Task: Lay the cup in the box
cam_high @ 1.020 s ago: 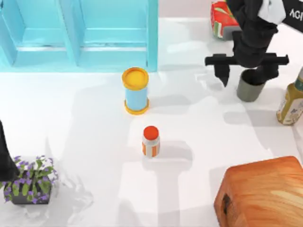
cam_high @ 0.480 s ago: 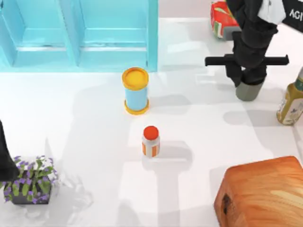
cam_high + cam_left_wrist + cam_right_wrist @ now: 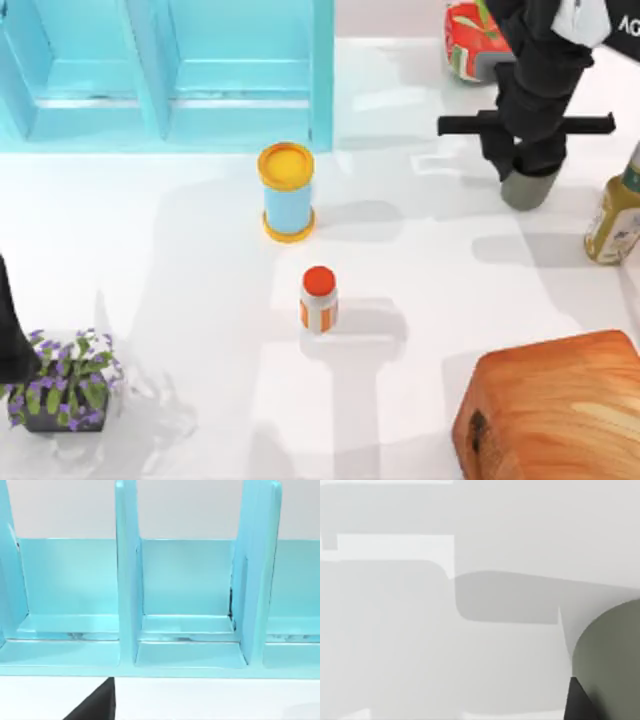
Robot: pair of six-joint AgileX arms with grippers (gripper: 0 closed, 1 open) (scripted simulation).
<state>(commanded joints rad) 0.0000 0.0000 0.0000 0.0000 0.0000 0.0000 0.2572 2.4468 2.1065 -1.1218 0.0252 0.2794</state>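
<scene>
The dark grey-green cup [image 3: 528,190] stands at the back right of the table, its upper part hidden under my right gripper [image 3: 525,165], which is shut on the cup from above. In the right wrist view the cup's [image 3: 612,655] side shows close up, with a dark fingertip [image 3: 577,702] against it. The light blue box [image 3: 170,70], split by upright dividers, lies at the back left; the left wrist view looks into the box's [image 3: 187,600] compartments. My left arm [image 3: 10,335] is parked at the table's left edge.
A blue-and-yellow can [image 3: 287,192] and an orange-capped bottle [image 3: 319,298] stand mid-table. A flower pot [image 3: 62,385] is at front left and a wooden block [image 3: 555,410] at front right. A sauce bottle [image 3: 615,215] is right of the cup, a red pack [image 3: 470,40] behind it.
My right gripper's fingers came together around the cup. The cup then shifted slightly toward the back of the table with the gripper.
</scene>
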